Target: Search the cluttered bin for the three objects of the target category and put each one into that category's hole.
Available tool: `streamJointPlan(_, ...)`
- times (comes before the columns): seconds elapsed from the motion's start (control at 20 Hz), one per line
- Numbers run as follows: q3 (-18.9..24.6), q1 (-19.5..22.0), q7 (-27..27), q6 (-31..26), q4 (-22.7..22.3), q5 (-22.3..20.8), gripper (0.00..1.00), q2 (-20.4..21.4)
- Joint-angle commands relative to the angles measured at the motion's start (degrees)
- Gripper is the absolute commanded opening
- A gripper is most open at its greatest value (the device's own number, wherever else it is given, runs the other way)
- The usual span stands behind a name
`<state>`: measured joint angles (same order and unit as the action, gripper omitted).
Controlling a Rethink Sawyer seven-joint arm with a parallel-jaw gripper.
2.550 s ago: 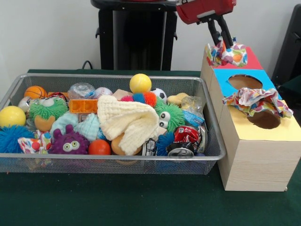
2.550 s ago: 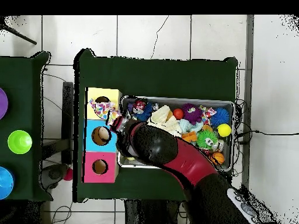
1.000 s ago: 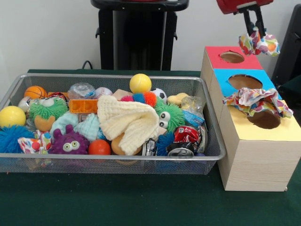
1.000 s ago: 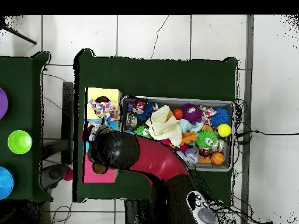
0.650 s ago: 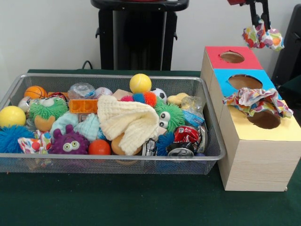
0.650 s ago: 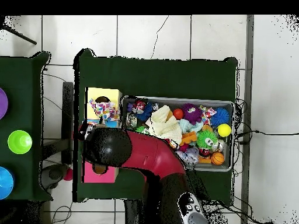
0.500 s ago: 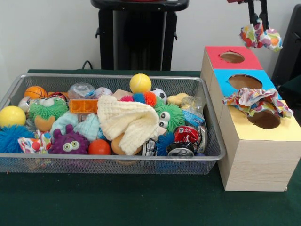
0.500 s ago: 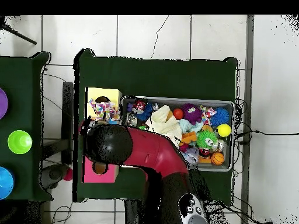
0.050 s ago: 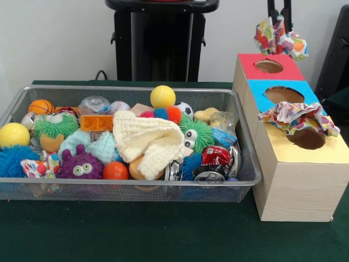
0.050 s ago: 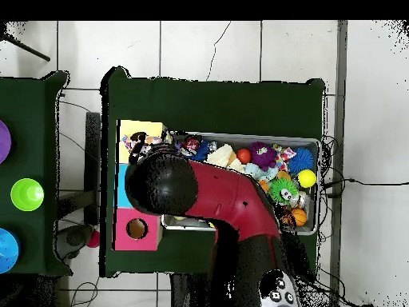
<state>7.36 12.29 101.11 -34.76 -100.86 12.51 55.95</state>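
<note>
Gripper (image 9: 278, 16) clamping patterned cloth (image 9: 280, 38) above box; second cloth (image 9: 297, 116) blocking yellow hole (image 9: 308, 139)

Robot lab, green-clothed table (image 9: 163, 234) on pale tiled floor (image 10: 192, 48), loose cables (image 10: 363, 182), black pedestal (image 9: 158, 41), bare white wall (image 9: 54, 38)

Arm (image 10: 216, 200) swung paper wad (image 9: 279, 39) back binward.

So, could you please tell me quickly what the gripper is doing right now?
Gripper: closed, holding a colourful crumpled cloth in the air above the box.
</note>
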Motion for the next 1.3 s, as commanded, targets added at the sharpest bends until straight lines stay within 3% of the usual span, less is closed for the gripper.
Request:
streamJointPlan(0.05,-3.7,-1.0,12.6,-6.6,6.2,-2.3,0.0,-4.7)
streamJointPlan(0.5,-6.1,-4.8,15.1,-3.2,8.5,-0.5,0.0,-8.9)
streamJointPlan(1.0,-8.2,-9.0,18.0,1.2,7.6,2.8,0.0,-11.9)
streamJointPlan(1.3,-8.5,-9.7,17.0,2.0,6.4,3.7,0.0,-12.5)
